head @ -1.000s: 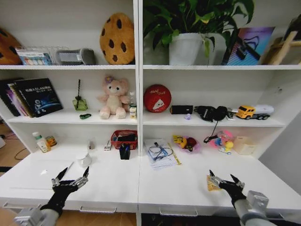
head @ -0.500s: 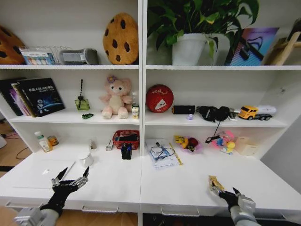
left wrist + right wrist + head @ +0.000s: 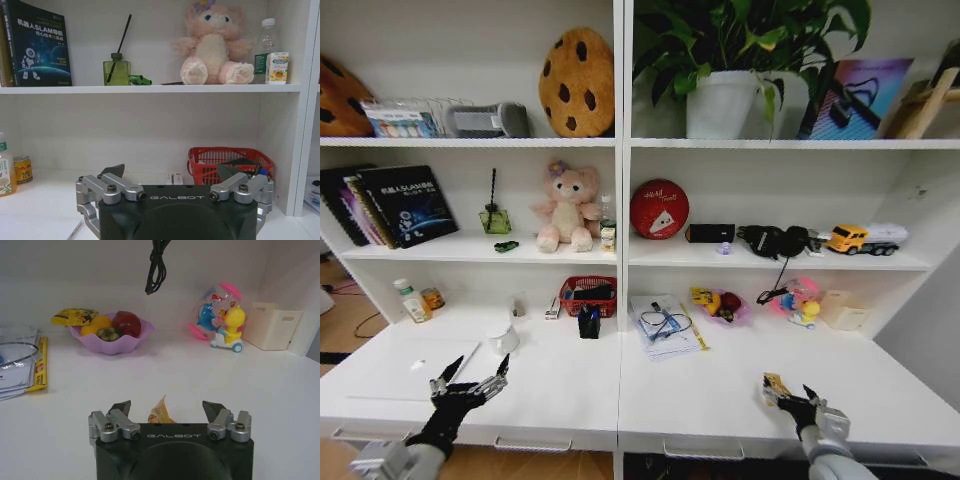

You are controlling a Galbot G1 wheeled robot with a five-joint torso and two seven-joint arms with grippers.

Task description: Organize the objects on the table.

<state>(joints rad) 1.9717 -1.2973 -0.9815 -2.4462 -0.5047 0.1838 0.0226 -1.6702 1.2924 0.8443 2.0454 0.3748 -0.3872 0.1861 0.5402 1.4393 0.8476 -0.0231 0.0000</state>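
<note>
Packet [image 3: 160, 413] yellow-orange, crinkled, between spread right claw [image 3: 169, 410] tips.

Two cookie cushions [image 3: 577, 82], one bear [image 3: 566, 207], one plant [image 3: 740, 60], one red basket [image 3: 588, 294], one toy truck [image 3: 860, 238], one fruit bowl [image 3: 111, 333], and two pincers, left [image 3: 470, 381] and right [image 3: 788, 396], were in view.

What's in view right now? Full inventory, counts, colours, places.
Yellow packet: 1, yellow-orange, front right of white desk, between right gripper's fingers.
Laptop: 1, silver, desk left.
Red basket: 1, desk back centre.
Fruit bowl: 1, purple, desk back right.
Duck toy: 1, yellow and pink, beside bowl.
Plush bear: 1, pink, middle shelf.
Cookie cushions: 2, brown, top shelf.
Left gripper: open, above desk's left front.
Right gripper: open, around packet.
</note>
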